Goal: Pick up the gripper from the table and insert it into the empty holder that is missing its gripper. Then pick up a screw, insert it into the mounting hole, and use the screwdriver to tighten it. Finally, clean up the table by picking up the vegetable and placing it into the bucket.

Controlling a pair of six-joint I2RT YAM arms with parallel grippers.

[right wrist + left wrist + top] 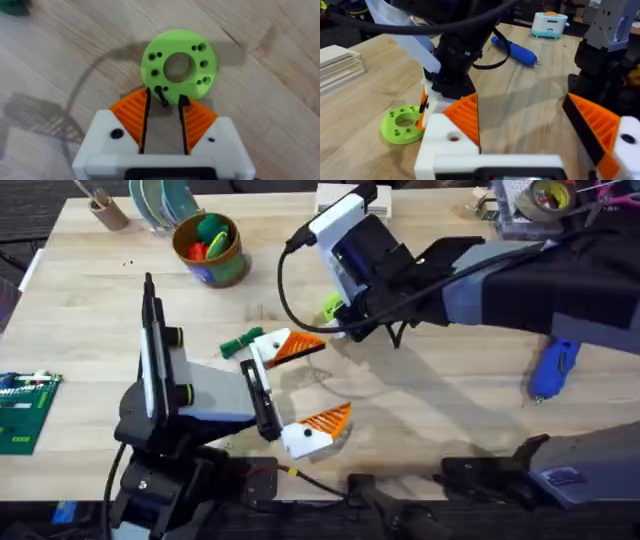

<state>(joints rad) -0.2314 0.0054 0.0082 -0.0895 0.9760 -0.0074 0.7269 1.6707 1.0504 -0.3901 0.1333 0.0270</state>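
From above, two arms reach over the wooden table (440, 400). The left gripper (305, 388) has its two white fingers with orange pads spread wide apart, holding nothing. One small dark green vegetable (240, 343) lies on the table just beside the upper finger. One bucket (210, 248) stands near the far left, with bright toys inside. One blue screwdriver (553, 368) lies well apart on the right side. The right gripper (338, 320) points down at one lime-green disc (331, 306). In the left wrist view, the two orange pads (465, 117) stand far apart, and the one green disc (402, 124) and the one screwdriver (516, 50) lie on the table. In the right wrist view, the right gripper (164, 102) is nearly closed on one small dark screw (161, 94), right at the edge of the disc (180, 65), which has one big hole and ten little ones.
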